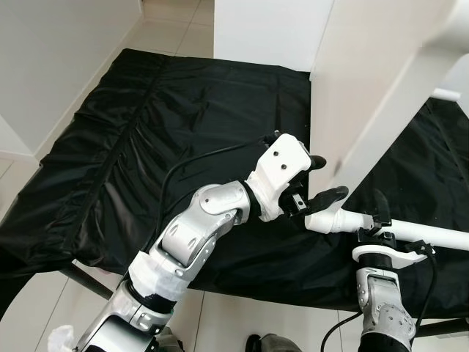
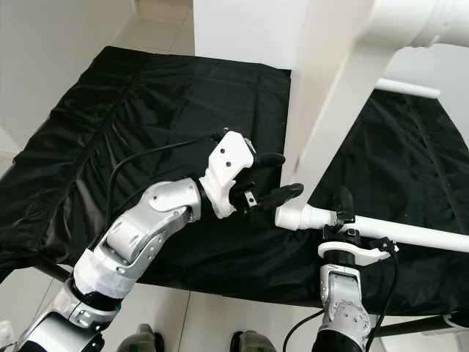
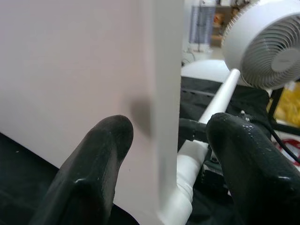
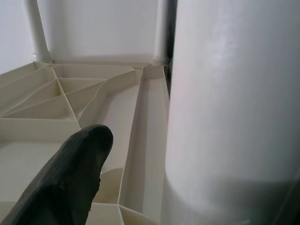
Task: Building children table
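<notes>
Now, the white tabletop stands on edge on the black sheet, just ahead of the left gripper, whose fingers are spread astride its edge. The leg lies crosswise, one end at that corner, the right gripper wrapped round it, closer in.

A black sheet, creased and wrinkled, covers a low platform that stands on a pale tiled floor beside white walls. A dark metal frame bar shows beneath the sheet's near edge. A white fan stands in the room behind, near a cluttered shelf.
</notes>
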You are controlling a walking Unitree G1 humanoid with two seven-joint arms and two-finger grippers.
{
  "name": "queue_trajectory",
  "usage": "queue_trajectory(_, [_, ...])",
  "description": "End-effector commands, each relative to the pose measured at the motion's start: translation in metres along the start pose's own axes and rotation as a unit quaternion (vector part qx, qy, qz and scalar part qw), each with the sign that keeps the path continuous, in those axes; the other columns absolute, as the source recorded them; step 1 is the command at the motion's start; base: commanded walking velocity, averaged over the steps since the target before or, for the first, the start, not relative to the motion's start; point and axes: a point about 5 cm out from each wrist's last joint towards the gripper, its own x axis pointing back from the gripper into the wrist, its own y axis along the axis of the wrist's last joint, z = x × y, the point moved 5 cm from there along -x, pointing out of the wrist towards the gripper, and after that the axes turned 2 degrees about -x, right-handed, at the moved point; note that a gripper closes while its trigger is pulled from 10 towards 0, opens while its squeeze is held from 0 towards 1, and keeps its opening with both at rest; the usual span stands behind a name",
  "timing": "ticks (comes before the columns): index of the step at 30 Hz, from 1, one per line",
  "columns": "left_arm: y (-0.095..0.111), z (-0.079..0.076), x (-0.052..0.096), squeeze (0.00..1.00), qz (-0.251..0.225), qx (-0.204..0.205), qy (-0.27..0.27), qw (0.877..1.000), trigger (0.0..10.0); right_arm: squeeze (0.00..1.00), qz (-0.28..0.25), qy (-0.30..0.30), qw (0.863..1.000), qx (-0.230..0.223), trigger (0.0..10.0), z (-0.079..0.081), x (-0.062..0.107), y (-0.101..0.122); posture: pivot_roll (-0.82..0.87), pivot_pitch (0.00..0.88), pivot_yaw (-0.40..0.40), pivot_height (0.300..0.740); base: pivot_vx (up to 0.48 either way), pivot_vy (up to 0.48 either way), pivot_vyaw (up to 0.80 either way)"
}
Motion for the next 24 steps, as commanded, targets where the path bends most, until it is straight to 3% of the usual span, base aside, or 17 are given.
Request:
queue_trajectory(1, [0.003,-0.013,-0.004,0.00,-0.006,-0.006,-0.067,0.998,10.0,1.00,0.005,-0.090,0.995,-0.032,10.0,-0.042,0.037,-0.016,0.07,0.108,0.011,0.740,0.000,0.000,0.00])
queue_trajectory(10, [0.004,-0.003,-0.013,0.00,-0.004,-0.021,-0.042,0.999,10.0,1.00,0.006,-0.082,0.996,-0.023,10.0,-0.033,0.048,-0.018,0.06,0.110,0.017,0.740,0.000,0.000,0.00])
queue_trajectory(14, [0.009,0.013,-0.024,0.00,-0.005,-0.026,0.005,1.000,10.0,1.00,0.009,-0.082,0.996,-0.017,10.0,-0.032,0.057,-0.018,0.06,0.118,0.030,0.740,0.000,0.000,0.00])
queue_trajectory(15, [0.012,0.019,-0.028,0.00,-0.006,-0.021,0.022,1.000,10.0,0.95,0.007,-0.080,0.997,-0.016,10.0,-0.031,0.061,-0.016,0.06,0.119,0.034,0.740,0.000,0.000,0.00])
queue_trajectory(24, [0.017,0.029,-0.038,0.00,-0.005,-0.027,0.052,0.998,10.0,0.95,0.006,-0.069,0.998,-0.013,10.0,-0.024,0.066,-0.016,0.06,0.125,0.044,0.740,0.000,0.000,0.00])
